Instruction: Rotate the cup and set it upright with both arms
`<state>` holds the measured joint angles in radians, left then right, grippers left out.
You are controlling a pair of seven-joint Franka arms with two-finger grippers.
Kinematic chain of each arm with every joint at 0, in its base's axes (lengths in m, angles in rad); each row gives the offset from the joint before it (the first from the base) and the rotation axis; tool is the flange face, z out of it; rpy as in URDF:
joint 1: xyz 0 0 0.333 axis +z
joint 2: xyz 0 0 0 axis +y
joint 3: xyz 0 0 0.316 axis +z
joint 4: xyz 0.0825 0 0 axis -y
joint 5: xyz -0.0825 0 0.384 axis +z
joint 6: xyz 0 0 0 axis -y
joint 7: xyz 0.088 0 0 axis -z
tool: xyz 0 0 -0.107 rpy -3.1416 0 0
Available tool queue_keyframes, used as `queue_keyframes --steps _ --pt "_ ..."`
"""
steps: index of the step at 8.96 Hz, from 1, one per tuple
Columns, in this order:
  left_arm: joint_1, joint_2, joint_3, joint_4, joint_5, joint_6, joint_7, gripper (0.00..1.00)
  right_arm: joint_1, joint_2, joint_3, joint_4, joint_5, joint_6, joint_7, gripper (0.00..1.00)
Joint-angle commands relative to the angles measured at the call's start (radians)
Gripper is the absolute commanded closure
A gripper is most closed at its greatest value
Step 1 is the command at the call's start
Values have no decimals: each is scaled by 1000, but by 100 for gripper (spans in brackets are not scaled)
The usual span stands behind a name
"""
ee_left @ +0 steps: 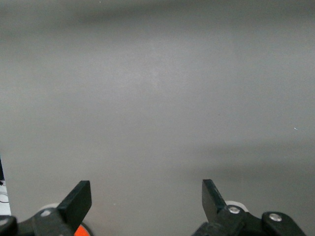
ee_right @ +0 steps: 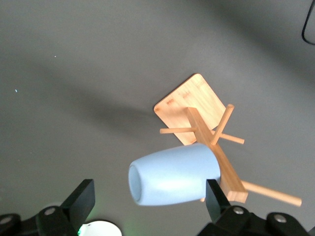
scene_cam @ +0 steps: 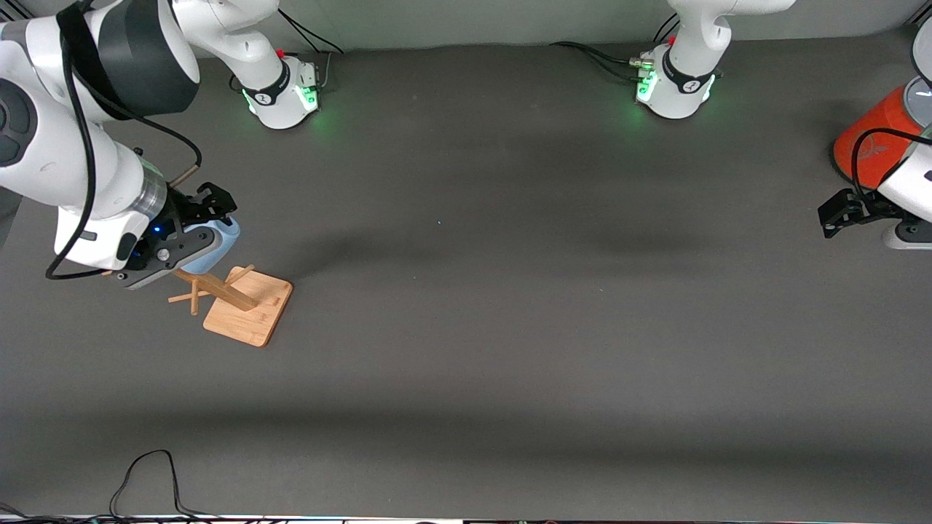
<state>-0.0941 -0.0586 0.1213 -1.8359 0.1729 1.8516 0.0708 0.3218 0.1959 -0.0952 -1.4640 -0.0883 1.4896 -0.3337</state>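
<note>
The right gripper (ee_right: 147, 201) is hovering with jaws apart around the cup (ee_right: 172, 174), which is hanging sideways on a peg of the wooden rack (scene_cam: 244, 306) (small, pale blue, matte). Closing off-centre is risking knocking it off or tipping the rack. The left gripper (ee_left: 146, 199), jaws apart, is waiting beside the orange cylinder (scene_cam: 874, 138).

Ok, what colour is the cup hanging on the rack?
Plain pale blue; the cup shows best in the right wrist view.

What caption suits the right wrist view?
Right gripper, fingers open, above a pale-blue cup hung sideways on a wooden rack.
</note>
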Motion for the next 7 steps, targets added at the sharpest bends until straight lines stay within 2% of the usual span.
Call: queue_keyframes --steps 1,3,5,7 --pt "0 -15 4 18 8 -35 -28 0 3 -88 -30 -170 -24 136 -106 0" --pt "22 -23 4 17 -42 -64 -28 0 5 -117 -47 -197 -22 170 -241 0" --pt "22 -46 3 21 -44 -101 -29 0 11 -205 -51 -223 -12 170 -397 2" --pt "42 -53 4 29 -50 -109 -28 0 51 -332 -53 -358 -11 217 -424 4"
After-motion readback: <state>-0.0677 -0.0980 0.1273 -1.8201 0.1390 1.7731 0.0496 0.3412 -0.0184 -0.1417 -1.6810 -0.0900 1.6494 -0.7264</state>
